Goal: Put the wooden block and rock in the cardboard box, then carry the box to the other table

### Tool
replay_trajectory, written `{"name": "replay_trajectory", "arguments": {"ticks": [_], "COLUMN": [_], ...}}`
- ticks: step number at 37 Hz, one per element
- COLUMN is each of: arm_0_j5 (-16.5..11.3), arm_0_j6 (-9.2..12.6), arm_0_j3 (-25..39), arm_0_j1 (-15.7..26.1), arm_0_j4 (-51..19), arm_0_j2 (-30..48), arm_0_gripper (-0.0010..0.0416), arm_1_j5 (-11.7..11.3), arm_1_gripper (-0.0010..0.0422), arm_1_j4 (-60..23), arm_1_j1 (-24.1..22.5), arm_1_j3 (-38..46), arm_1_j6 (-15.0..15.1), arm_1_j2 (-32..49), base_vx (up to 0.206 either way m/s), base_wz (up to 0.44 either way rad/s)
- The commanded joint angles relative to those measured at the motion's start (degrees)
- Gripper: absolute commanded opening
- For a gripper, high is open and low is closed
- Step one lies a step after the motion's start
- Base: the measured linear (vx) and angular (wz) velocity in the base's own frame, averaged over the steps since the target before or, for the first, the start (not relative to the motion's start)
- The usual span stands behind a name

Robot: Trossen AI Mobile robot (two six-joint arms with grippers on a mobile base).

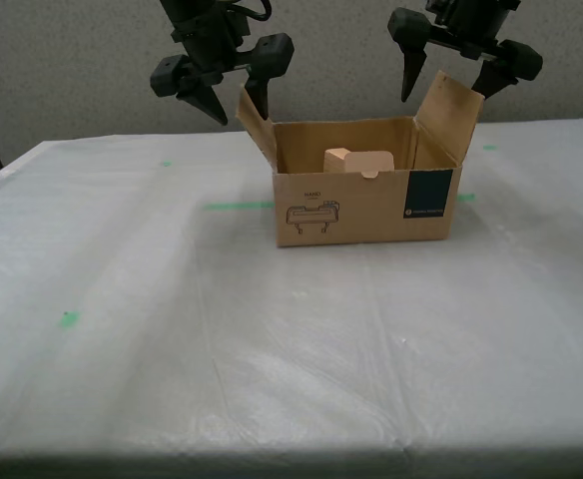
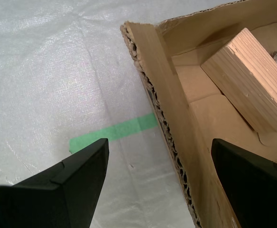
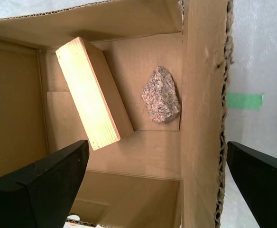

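Note:
The cardboard box (image 1: 361, 208) stands on the other table (image 1: 272, 339), side flaps raised. Inside lies the wooden block (image 3: 93, 92), whose top shows in the exterior view (image 1: 359, 160). The rock (image 3: 161, 96) rests beside it on the box floor, near the flap (image 3: 202, 95) on the exterior view's right. My first gripper (image 3: 157, 152) hangs open astride that flap (image 1: 447, 92). My second gripper (image 2: 160, 156) is open astride the flap (image 2: 162, 109) on the exterior view's left (image 1: 240, 112). Neither gripper's fingers touch the cardboard.
A green tape strip (image 1: 237, 206) lies on the film beside the box on the exterior view's left, and a small green mark (image 1: 68, 319) sits nearer the front. A grey wall (image 1: 72, 70) rises behind the table.

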Motion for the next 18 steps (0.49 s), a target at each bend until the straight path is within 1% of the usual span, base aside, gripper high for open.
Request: {"name": "replay_trajectory", "arguments": {"ticks": [1, 18], "arm_0_j5": [0.0, 0.0], "arm_0_j6": [-0.2, -0.2], "arm_0_j3": [0.0, 0.0], "arm_0_j1": [0.0, 0.0], "arm_0_j4": [0.0, 0.4], "arm_0_j2": [0.0, 0.0], "arm_0_gripper": [0.0390, 0.0388], "arm_1_j5": [-0.1, -0.1], "arm_1_gripper": [0.0293, 0.0293], "arm_1_j4": [0.0, -0.2], "arm_1_j1": [0.0, 0.0], "arm_1_j3": [0.0, 0.0], "arm_1_j6": [-0.2, -0.3], "arm_1_j2": [0.0, 0.0], "base_vx": [0.000, 0.000], "base_wz": [0.000, 0.000]}}
